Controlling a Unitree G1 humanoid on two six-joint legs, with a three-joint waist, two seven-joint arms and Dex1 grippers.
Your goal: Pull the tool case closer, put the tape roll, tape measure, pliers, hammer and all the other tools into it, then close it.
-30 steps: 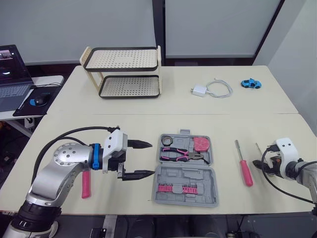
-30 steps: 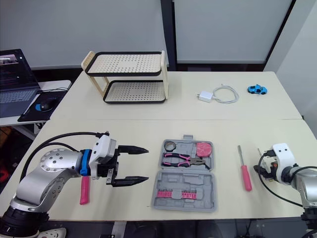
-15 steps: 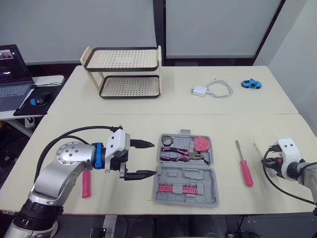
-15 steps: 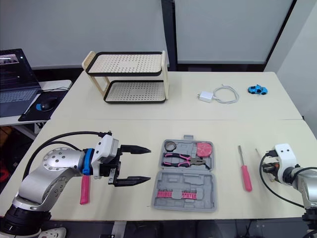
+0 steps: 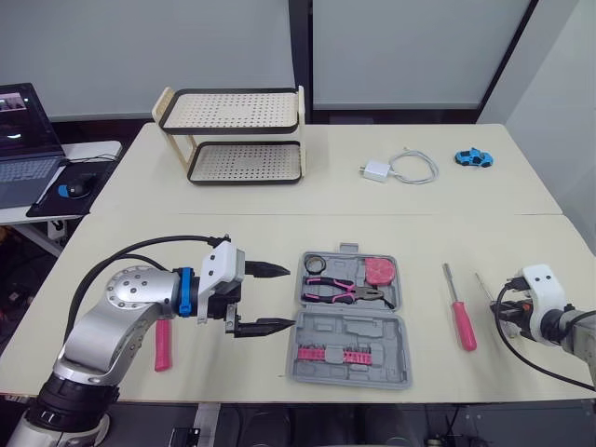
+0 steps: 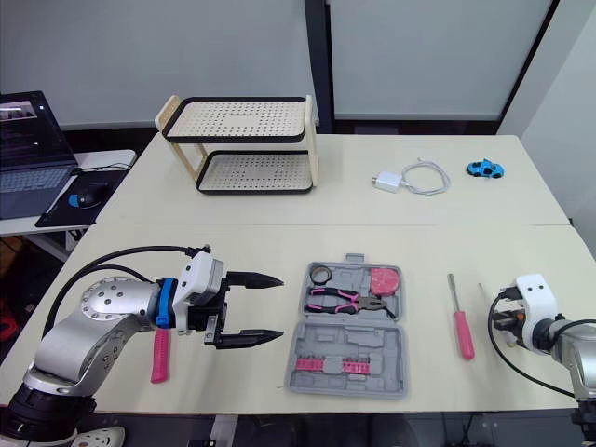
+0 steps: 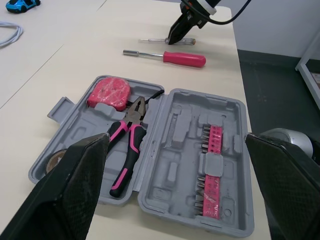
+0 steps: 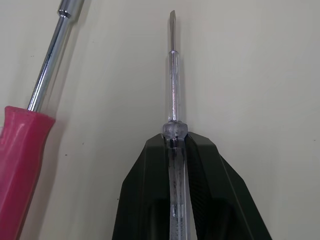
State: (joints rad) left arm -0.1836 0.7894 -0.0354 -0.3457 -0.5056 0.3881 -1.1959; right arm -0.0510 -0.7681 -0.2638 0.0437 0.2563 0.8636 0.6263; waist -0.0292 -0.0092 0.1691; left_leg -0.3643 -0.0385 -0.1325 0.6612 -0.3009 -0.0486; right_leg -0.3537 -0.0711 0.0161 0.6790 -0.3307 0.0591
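Clear screwdriver (image 8: 173, 95) handle clamped between right fingers (image 8: 145, 200), shaft protruding; left fingers (image 5: 270, 271) spread wide beside tool case (image 5: 326, 332).

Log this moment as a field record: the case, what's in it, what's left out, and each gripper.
case: tool case open, flat on the table
inside: tape roll, pliers and tape measure in one half; bit set in the other
outside: pink screwdriver right of case; pink handle left of case, partly under left arm
left gripper: open, empty, at the case's left edge
right gripper: shut on clear-handled screwdriver
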